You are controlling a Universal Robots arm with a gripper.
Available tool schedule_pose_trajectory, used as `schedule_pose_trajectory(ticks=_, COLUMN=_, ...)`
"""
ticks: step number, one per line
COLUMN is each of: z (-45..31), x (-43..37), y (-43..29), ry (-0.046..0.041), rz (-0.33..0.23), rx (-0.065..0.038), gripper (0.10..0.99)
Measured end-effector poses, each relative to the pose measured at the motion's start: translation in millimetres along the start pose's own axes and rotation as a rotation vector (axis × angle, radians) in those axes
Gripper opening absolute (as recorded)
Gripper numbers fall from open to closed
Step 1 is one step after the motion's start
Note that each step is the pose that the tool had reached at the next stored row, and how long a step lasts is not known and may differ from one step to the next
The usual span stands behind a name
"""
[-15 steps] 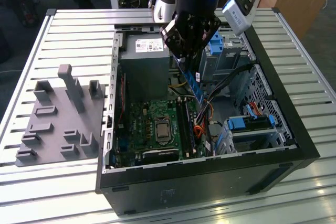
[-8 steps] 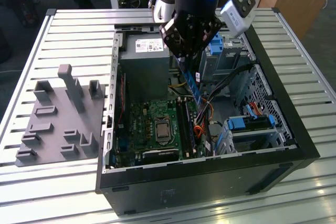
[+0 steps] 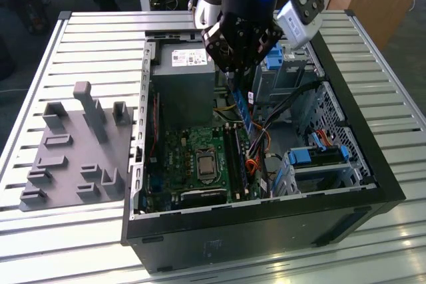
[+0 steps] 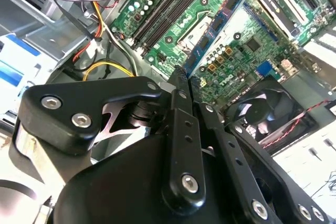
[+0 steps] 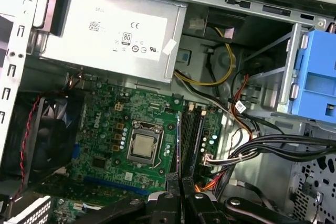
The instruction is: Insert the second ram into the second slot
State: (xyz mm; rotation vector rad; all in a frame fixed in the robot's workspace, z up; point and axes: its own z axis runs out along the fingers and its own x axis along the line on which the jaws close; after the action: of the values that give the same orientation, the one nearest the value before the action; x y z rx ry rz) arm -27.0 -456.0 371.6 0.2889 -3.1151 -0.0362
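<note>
Fingers (image 4: pixel 181 103) are gripping narrowly on the second ram (image 3: pixel 243 108). The stick is hanging tilted inside the open computer case (image 3: pixel 373 184) on the desk (image 3: pixel 86 38), its lower end just over the motherboard's (image 3: pixel 193 157) memory slots (image 3: pixel 234 154).

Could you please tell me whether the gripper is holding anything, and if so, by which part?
The gripper is shut on the second ram, pinching its upper end; the rest of the stick hangs down toward the motherboard.

Satin-black gripper (image 3: pixel 234 74) with bright metal screws (image 4: pixel 190 183) pinches the thin, smooth blue circuit-board stick (image 3: pixel 244 108). Ribbed, sheeny metal table (image 3: pixel 86 38). Matt grey plastic fixture (image 3: pixel 73 144) at the exterior view's left.
</note>
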Motion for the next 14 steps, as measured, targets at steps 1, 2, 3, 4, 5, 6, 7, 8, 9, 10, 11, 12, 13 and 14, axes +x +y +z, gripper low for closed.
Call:
schedule_pose_trajectory(ticks=1, z=0.0, x=0.0, y=0.0, ry=-0.0002, rz=0.008, rx=0.000, gripper=0.137)
schedule_pose_trajectory(ticks=2, z=0.0, x=0.0, y=0.0, ry=-0.0003, rz=0.016, rx=0.000, gripper=0.137)
schedule_pose_trajectory(ticks=3, z=0.0, x=0.0, y=0.0, ry=-0.0005, rz=0.025, rx=0.000, gripper=0.137)
schedule_pose_trajectory(ticks=4, z=0.0, x=0.0, y=0.0, ry=-0.0007, rz=0.036, rx=0.000, gripper=0.137)
schedule_pose_trajectory(ticks=5, z=0.0, x=0.0, y=0.0, ry=-0.0010, rz=0.046, rx=0.000, gripper=0.137)
schedule_pose_trajectory(ticks=6, z=0.1, x=0.0, y=0.0, ry=-0.0012, rz=0.056, rx=0.000, gripper=0.137)
schedule_pose_trajectory(ticks=7, z=0.1, x=0.0, y=0.0, ry=-0.0014, rz=0.066, rx=0.000, gripper=0.137)
schedule_pose_trajectory(ticks=8, z=0.2, x=0.0, y=0.0, ry=-0.0017, rz=0.076, rx=0.000, gripper=0.137)
schedule_pose_trajectory(ticks=9, z=0.2, x=0.0, y=0.0, ry=-0.0019, rz=0.086, rx=0.000, gripper=0.137)
schedule_pose_trajectory(ticks=10, z=0.3, x=0.0, y=0.0, ry=-0.0021, rz=0.098, rx=0.000, gripper=0.137)
schedule_pose_trajectory(ticks=11, z=0.4, x=0.0, y=0.0, ry=-0.0024, rz=0.111, rx=0.000, gripper=0.137)
schedule_pose_trajectory(ticks=12, z=0.5, x=0.0, y=0.0, ry=-0.0026, rz=0.122, rx=0.001, gripper=0.137)
schedule_pose_trajectory(ticks=13, z=0.6, x=0.0, y=0.0, ry=-0.0028, rz=0.133, rx=0.001, gripper=0.137)
schedule_pose_trajectory(ticks=14, z=0.6, x=0.0, y=0.0, ry=-0.0030, rz=0.143, rx=0.001, gripper=0.137)
